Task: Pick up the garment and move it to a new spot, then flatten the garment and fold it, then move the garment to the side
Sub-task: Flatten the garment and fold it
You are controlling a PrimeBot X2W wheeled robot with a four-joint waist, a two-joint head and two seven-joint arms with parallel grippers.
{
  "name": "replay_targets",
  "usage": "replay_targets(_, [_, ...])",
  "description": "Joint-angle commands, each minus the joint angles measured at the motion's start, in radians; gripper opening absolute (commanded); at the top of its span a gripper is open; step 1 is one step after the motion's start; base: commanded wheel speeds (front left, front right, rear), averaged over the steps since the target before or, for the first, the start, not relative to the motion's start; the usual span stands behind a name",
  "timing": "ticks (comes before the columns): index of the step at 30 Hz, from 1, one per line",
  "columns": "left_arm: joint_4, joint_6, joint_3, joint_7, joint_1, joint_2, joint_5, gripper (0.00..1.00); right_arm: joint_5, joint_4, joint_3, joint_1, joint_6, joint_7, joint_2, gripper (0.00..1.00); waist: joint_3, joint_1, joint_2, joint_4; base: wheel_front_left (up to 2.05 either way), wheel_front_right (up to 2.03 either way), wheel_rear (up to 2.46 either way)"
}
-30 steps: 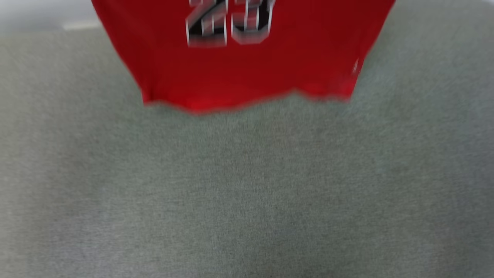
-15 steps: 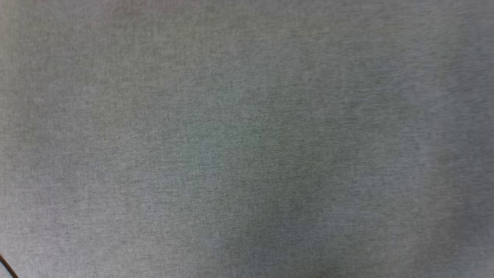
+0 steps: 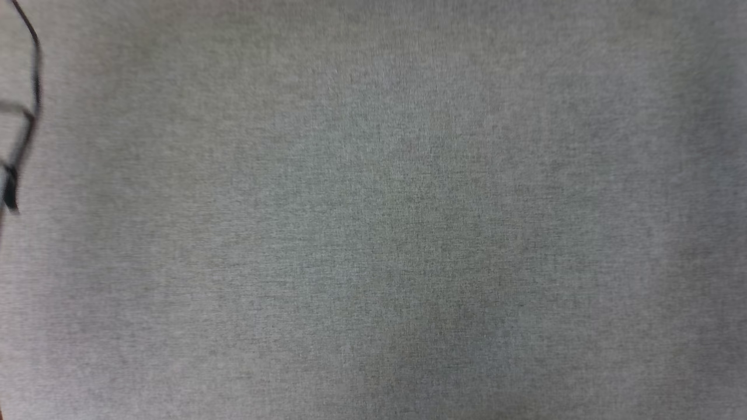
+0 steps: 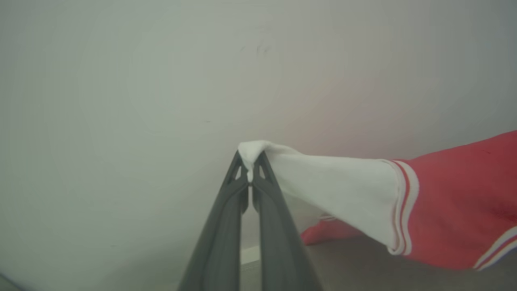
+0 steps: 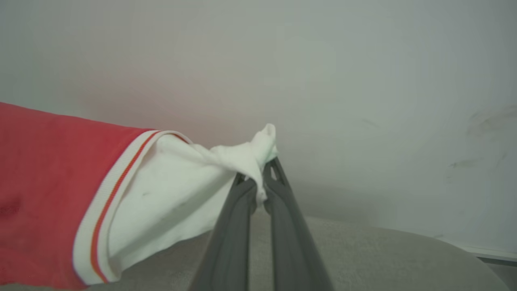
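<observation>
Left gripper (image 4: pixel 250 162): jaws drawn together, clamped on the bunched end of a white sleeve (image 4: pixel 335 186). A nub of white cloth stands proud above the fingertips. No gap between the fingers beyond the pinched fabric.

Right gripper (image 5: pixel 257 173): jaws likewise together, clamped on the gathered end of the other white sleeve (image 5: pixel 169 190), with a knot of cloth pushed up over the tips.

The garment (image 4: pixel 456 202) hangs between the two grips. In the left wrist view the sleeve runs taut to the right from the fingers, passes the red-and-white stripe trim (image 4: pixel 404 202) and meets the red body. In the right wrist view the body (image 5: pixel 40 182) lies to the left, behind its trim (image 5: pixel 106 202).

The shirt is held up above the grey cloth surface (image 5: pixel 383 258). One lower red fold (image 4: pixel 323 236) appears to reach the surface near its far edge, by the wall; whether it touches cannot be told for certain.

In the head view, the surface (image 3: pixel 373 233) is blurred. A thin dark cable (image 3: pixel 35 87) shows at its left edge.

Beyond both grippers stands a pale wall (image 4: pixel 121 81), close behind the surface's far, rounded edge.
</observation>
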Motion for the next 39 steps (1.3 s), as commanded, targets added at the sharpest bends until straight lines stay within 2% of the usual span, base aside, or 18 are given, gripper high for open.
replay_targets(1, [0.003, 0.0, -0.003, -0.01, 0.044, 0.003, -0.008, 0.0, 0.016, 0.006, 0.009, 0.033, -0.001, 0.003, -0.015, 0.0, -0.034, -0.0002, 0.0, 0.006, 0.0, 0.0, 0.0])
replay_targets(9, [-0.034, 0.015, -0.011, 0.012, 0.384, 0.037, -0.053, 0.0, 0.148, 0.0, 0.079, 0.273, -0.001, 0.083, -0.082, 0.0, -0.178, -0.0002, 0.0, 0.008, 0.0, 0.0, 0.0])
replay_targets(16, [-0.084, 0.02, -0.022, 0.093, 0.655, 0.084, -0.105, 0.0, 0.284, -0.06, 0.105, 0.485, -0.001, 0.215, -0.149, 0.0, -0.296, -0.0002, 0.0, 0.014, 0.0, 0.0, 0.0])
replay_targets(20, [-0.139, 0.037, -0.026, 0.145, 0.791, 0.103, -0.137, 0.0, 0.343, -0.112, 0.108, 0.599, -0.002, 0.282, -0.179, 0.0, -0.352, -0.0002, 0.0, 0.015, 0.0, 0.0, 0.0])
replay_targets(30, [-0.364, 0.087, -0.035, 0.319, 1.143, 0.171, -0.24, 0.0, 0.443, -0.264, 0.054, 0.889, -0.001, 0.44, -0.207, 0.0, -0.488, -0.0002, 0.0, 0.012, 0.0, 0.0, 0.0])
replay_targets(39, [-0.521, 0.144, -0.025, 0.405, 1.38, 0.206, -0.327, 0.0, 0.501, -0.418, -0.031, 1.111, -0.001, 0.608, -0.218, 0.0, -0.559, -0.0002, 0.0, 0.003, 0.0, 0.0, 0.0])
